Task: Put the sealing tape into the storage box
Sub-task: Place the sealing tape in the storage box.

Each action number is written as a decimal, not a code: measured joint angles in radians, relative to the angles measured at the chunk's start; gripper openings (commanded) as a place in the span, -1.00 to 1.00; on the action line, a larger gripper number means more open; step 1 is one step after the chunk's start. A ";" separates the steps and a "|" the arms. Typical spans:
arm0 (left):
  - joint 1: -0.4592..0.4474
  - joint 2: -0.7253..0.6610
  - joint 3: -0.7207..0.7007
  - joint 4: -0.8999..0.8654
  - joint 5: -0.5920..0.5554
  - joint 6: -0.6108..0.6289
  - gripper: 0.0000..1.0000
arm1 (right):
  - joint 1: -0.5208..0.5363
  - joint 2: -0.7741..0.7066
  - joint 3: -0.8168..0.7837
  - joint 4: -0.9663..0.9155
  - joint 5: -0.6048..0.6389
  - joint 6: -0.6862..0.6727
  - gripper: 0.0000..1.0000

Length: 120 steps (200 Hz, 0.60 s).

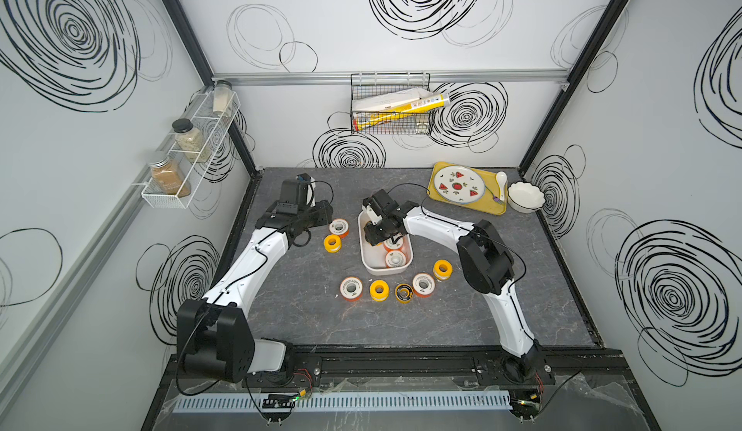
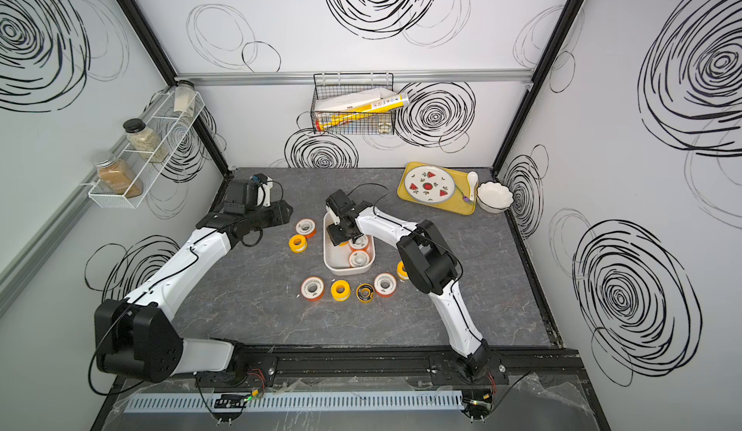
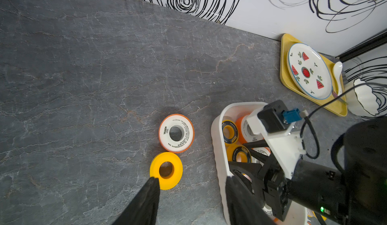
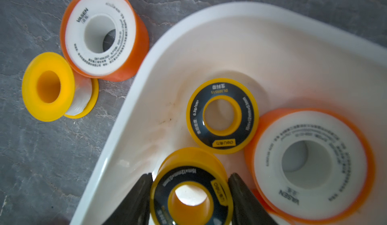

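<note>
The white storage box (image 1: 364,263) sits mid-table, with two orange sealing tape spools (image 1: 395,259) showing in it in both top views. My right gripper (image 4: 190,175) hangs inside the box (image 4: 230,35), shut on a yellow black-faced spool (image 4: 191,192). Beside it in the box lie another black-faced spool (image 4: 222,116) and an orange one (image 4: 310,165). My left gripper (image 3: 192,179) is open and empty, left of the box. One fingertip (image 3: 154,182) hangs high above the table by a yellow spool (image 3: 166,170), with an orange spool (image 3: 176,132) just beyond. Several more spools (image 1: 379,289) lie in a row before the box.
A yellow tray (image 1: 494,206) with a watermelon plate (image 1: 459,184) and a spoon is at the back right, next to a white scalloped bowl (image 1: 525,196). A wire basket (image 1: 389,104) hangs on the back wall. A spice rack (image 1: 188,148) is on the left wall.
</note>
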 measured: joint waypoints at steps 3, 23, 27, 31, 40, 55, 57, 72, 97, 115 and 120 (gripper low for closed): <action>0.000 0.000 0.000 0.000 0.000 0.000 0.16 | 0.001 0.000 0.002 0.000 0.000 0.000 0.05; 0.000 0.000 0.000 0.000 0.002 0.000 0.16 | 0.006 0.007 0.021 -0.003 0.002 -0.003 0.05; 0.000 0.001 0.000 0.000 0.002 0.000 0.16 | 0.007 0.009 0.025 -0.003 0.003 -0.003 0.05; 0.000 0.001 0.000 0.000 0.003 0.000 0.16 | 0.008 0.010 0.027 -0.004 0.005 -0.003 0.06; 0.000 0.001 0.000 0.000 0.003 0.000 0.16 | 0.009 0.013 0.032 -0.006 0.007 -0.003 0.06; 0.000 0.001 0.000 0.000 0.003 0.000 0.16 | 0.011 0.018 0.037 -0.008 0.012 -0.003 0.06; 0.000 0.001 0.000 0.000 0.003 0.000 0.16 | 0.011 0.019 0.037 -0.008 0.013 -0.003 0.06; 0.000 0.001 0.000 0.000 0.005 0.000 0.16 | 0.013 0.021 0.037 -0.015 0.019 -0.004 0.06; 0.000 0.001 0.000 0.000 0.006 0.000 0.16 | 0.013 0.023 0.037 -0.025 0.027 -0.006 0.06; 0.000 0.001 0.000 0.000 0.007 0.000 0.16 | 0.013 0.023 0.037 -0.028 0.029 -0.006 0.10; 0.000 0.001 0.000 0.000 0.007 0.000 0.16 | 0.013 0.023 0.037 -0.029 0.029 -0.006 0.10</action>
